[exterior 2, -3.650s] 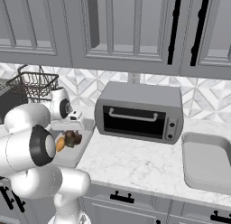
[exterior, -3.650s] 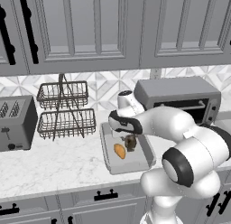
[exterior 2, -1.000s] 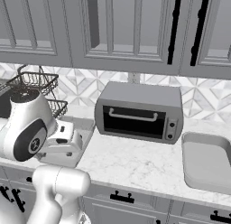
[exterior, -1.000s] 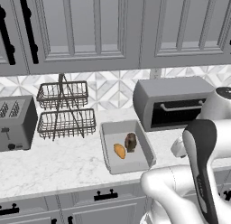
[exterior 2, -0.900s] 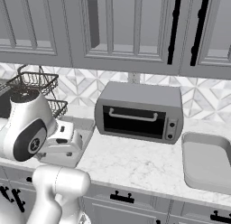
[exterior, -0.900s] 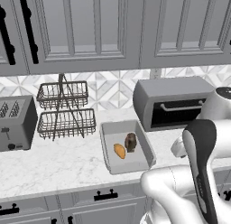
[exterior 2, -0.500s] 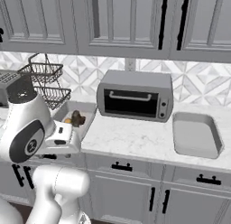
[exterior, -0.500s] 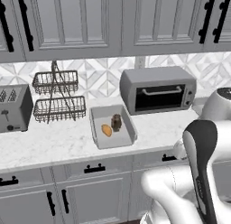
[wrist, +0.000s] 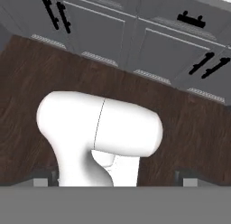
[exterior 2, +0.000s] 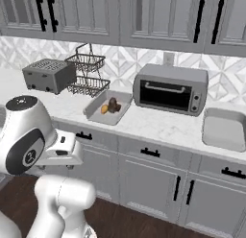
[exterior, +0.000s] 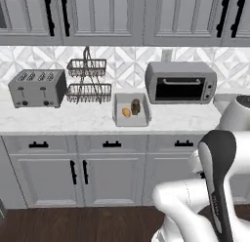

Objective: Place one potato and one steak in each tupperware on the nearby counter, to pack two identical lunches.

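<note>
1. The tool (wrist: 115,184) is seen in the hand view with its two dark tips at the far left and far right of the bottom edge, spread as wide as they go; nothing is held between them and nothing is touched.
2. Beyond the tool, a dark wood floor (wrist: 27,78) and grey cabinet doors (wrist: 167,51) with black handles are seen.
3. Two trays are counted on the surface (exterior: 63,121). The filled tray (exterior: 131,117) lies between the wire baskets (exterior: 88,82) and the toaster oven (exterior: 180,82), near the front edge.
4. In the filled tray one potato (exterior: 126,112) and one dark brown steak (exterior: 135,106) are seen, side by side and close together; whether they touch cannot be told. The same pair is seen in the right base view, potato (exterior 2: 104,109) to the left of steak (exterior 2: 113,105).
5. The second tray (exterior 2: 223,129) lies to the right of the toaster oven, well apart from the filled one; nothing is seen in it.
6. One toaster (exterior: 38,88) is seen at the left end of the surface, just beside the two-tier wire baskets.
7. One wall outlet (exterior: 167,54) is seen above the toaster oven, on the patterned backsplash.
8. No writing or brand can be read on any appliance.
</note>
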Tool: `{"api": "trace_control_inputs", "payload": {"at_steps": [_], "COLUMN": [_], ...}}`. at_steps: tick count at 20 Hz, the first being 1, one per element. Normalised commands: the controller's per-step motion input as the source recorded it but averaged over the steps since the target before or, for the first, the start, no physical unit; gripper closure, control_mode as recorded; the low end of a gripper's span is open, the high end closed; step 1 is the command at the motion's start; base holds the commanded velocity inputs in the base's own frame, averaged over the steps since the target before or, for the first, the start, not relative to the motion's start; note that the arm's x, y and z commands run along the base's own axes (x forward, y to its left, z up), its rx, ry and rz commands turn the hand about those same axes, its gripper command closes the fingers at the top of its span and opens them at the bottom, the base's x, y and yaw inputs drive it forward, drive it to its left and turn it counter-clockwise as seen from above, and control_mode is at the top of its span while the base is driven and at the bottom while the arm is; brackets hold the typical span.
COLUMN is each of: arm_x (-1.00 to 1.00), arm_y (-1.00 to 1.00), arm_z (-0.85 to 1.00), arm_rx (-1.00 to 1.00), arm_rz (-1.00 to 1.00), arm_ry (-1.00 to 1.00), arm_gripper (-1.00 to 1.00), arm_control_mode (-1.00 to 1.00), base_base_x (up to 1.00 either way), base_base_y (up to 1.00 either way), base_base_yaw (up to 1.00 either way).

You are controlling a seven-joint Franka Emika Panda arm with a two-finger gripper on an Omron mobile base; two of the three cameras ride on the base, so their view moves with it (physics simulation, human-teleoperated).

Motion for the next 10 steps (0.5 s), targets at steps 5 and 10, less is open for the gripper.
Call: {"api": "trace_control_inputs", "payload": {"at_steps": [5, 10], "arm_x": [0.0, 0.0], "arm_y": [0.0, 0.0], "arm_z": [0.0, 0.0], "arm_rx": [0.0, 0.0], "arm_rz": [0.0, 0.0], "arm_ry": [0.0, 0.0], "arm_gripper": [-1.0, -1.0], "arm_control_mode": [1.0, 1.0], "base_base_x": [-0.34, -0.23], "base_base_y": [0.71, 0.78], "base_base_yaw": [0.83, 0.85]}}
